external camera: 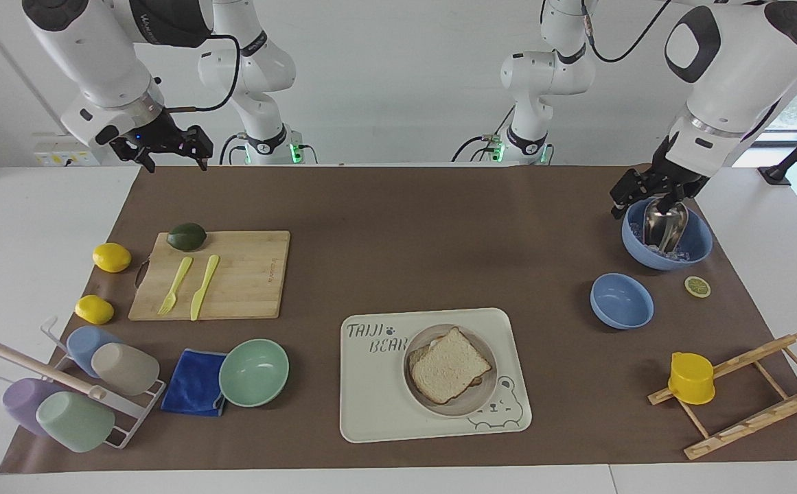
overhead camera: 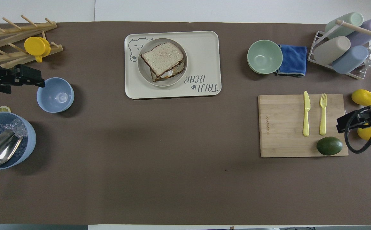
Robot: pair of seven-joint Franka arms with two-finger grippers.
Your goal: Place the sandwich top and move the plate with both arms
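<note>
The sandwich top (external camera: 447,365) is a pale bread slice lying on a lower slice with egg, which sits on the round beige plate (external camera: 489,392). It also shows in the overhead view (overhead camera: 162,58), on the plate (overhead camera: 142,72). My left gripper (external camera: 631,191) hangs raised near the rim of the small blue bowl, empty and well apart from the plate; the overhead view shows it too (overhead camera: 40,81). My right gripper (external camera: 174,163) waits open and empty, raised over the mat's corner at the right arm's end (overhead camera: 343,123).
The plate stands on the cream bear tray (external camera: 371,398). A small blue bowl (external camera: 622,300), an ice bowl with a metal scoop (external camera: 697,243), a lemon slice and a wooden rack with a yellow cup (external camera: 690,377) are at the left arm's end. A cutting board (external camera: 247,274), mint bowl (external camera: 254,372), cloth, cup rack and lemons are at the right arm's end.
</note>
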